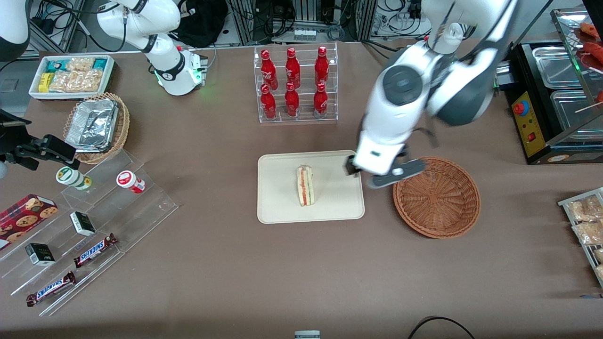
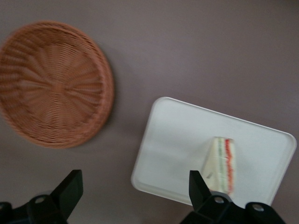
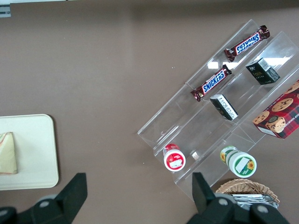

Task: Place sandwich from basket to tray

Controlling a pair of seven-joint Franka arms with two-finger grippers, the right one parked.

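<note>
The sandwich (image 1: 305,184) (image 2: 219,164) (image 3: 7,154), a white wedge with red and green layers, lies on the cream tray (image 1: 282,207) (image 2: 173,135) (image 3: 37,149), near its middle. The reddish-brown wicker basket (image 1: 438,197) (image 2: 51,84) stands beside the tray, toward the working arm's end of the table, with nothing in it. My gripper (image 1: 374,172) (image 2: 134,186) hangs open above the gap between the tray's edge and the basket. It holds nothing and is well apart from the sandwich.
A clear rack of red bottles (image 1: 294,84) stands farther from the front camera than the tray. Toward the parked arm's end are a tan basket with a foil tray (image 1: 96,127), a white snack bin (image 1: 70,75) and acrylic steps with candy bars (image 1: 85,221). A food warmer (image 1: 556,108) stands at the working arm's end.
</note>
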